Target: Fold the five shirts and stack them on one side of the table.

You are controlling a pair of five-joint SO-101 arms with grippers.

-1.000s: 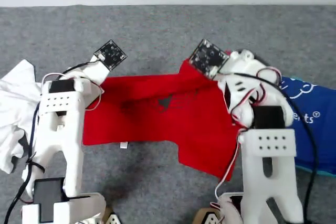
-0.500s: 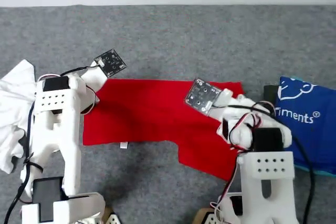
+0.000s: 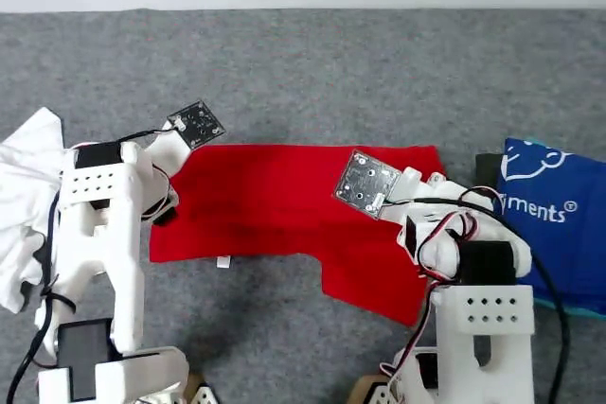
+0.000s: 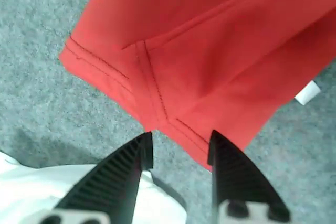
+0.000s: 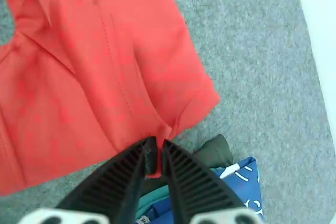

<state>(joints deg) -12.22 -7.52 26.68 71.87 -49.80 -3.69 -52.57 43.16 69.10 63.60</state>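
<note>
red shirt (image 3: 275,198) half-folded at centre; right gripper (image 5: 157,146) pinches its edge, left gripper (image 4: 179,140) gapes empty beside its hem. blue shirt (image 3: 559,224) perhaps stacked; crumpled white shirt (image 3: 24,186) awaits folding.

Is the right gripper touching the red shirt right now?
Touching. The right wrist view shows the right gripper pinching an edge of the red shirt between its fingertips.

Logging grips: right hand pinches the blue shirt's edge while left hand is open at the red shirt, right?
No: the right hand pinches the edge of the red shirt, as the right wrist view shows; the left hand is open at it.
</note>
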